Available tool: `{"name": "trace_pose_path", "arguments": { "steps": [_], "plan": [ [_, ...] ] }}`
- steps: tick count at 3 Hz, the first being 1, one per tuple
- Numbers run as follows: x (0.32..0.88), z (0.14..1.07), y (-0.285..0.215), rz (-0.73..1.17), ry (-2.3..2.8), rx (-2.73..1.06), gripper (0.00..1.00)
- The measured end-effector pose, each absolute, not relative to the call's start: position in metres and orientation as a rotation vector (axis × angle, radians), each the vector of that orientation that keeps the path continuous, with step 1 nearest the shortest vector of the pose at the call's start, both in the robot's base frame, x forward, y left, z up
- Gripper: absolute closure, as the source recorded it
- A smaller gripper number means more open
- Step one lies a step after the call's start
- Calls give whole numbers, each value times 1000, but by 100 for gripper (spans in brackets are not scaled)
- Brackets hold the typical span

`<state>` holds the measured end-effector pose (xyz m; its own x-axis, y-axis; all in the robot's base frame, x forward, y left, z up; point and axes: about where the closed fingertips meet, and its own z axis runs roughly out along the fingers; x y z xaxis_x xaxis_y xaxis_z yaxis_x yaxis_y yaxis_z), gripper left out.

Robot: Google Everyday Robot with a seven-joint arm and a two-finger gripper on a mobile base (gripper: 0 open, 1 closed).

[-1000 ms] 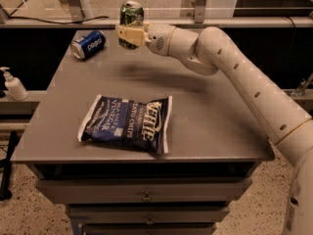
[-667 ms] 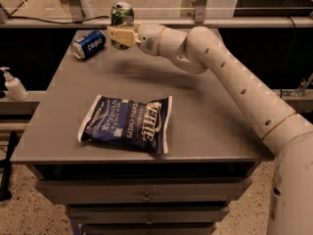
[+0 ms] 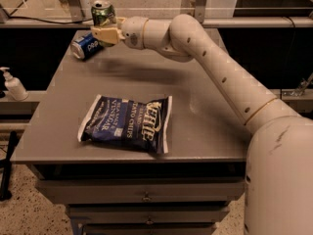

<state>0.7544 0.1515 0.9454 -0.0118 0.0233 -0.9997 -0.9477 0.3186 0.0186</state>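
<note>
My gripper (image 3: 102, 29) is shut on a green soda can (image 3: 103, 12), holding it upright above the far left part of the grey table (image 3: 195, 116). Just left of and below the gripper lies a blue soda can (image 3: 85, 46) on its side, near the table's far left corner. A dark blue chip bag (image 3: 128, 123) lies flat in the middle of the table, well in front of the gripper. The white arm (image 3: 215, 62) reaches in from the right across the table's back half.
A soap dispenser bottle (image 3: 14, 85) stands on a ledge left of the table. Metal frame posts (image 3: 80, 1) rise behind the table's far edge. Drawers (image 3: 146, 197) run below the table's front edge.
The gripper has carried the green can leftward along the table's far edge, so it now hangs right beside the lying blue can. The chip bag has not moved.
</note>
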Motion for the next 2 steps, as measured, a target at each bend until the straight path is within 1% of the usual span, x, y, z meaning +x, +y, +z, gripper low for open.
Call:
{"name": "trace_pose_path", "arguments": {
  "steps": [2],
  "plan": [
    [750, 930, 192, 1014, 1346, -1012, 100]
  ]
}}
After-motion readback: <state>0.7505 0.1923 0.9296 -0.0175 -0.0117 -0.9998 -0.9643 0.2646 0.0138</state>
